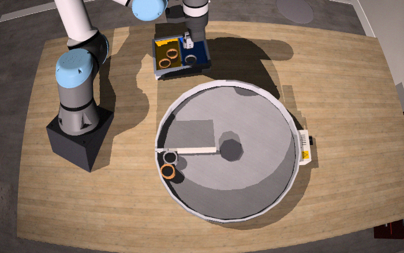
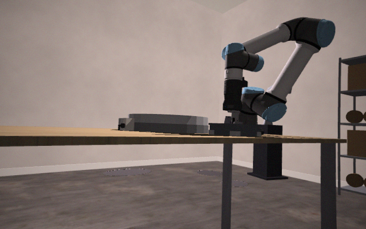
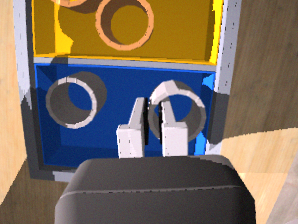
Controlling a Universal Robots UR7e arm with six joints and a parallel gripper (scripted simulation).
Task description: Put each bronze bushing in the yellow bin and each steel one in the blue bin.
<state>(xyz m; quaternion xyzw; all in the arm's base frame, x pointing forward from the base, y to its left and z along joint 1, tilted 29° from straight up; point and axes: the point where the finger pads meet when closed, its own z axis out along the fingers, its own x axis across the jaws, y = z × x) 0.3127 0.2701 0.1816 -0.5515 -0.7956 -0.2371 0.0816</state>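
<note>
My gripper [image 1: 189,45] [image 3: 153,111] is shut on the near wall of a steel bushing [image 3: 201,111], one finger inside the ring. It holds it over the blue bin [image 1: 203,53] [image 3: 115,150]; its exact height is unclear, and the arm hides it in the top view. Another steel bushing [image 1: 186,59] [image 3: 52,102] lies in the blue bin. Two bronze bushings lie in the yellow bin [image 1: 159,52] [image 3: 175,50]. On the turntable [image 1: 253,119], a steel bushing [image 1: 176,157] is by the fence and a bronze bushing [image 1: 167,177] stands beside it, near the rim.
A pale fence [image 1: 196,150] reaches from the turntable's left rim towards the dark hub [image 1: 231,149]. A grey divider [image 3: 125,63] separates the two bins. A control box [image 1: 304,142] [image 2: 126,124] is on the turntable's far side from the robot base [image 1: 71,149].
</note>
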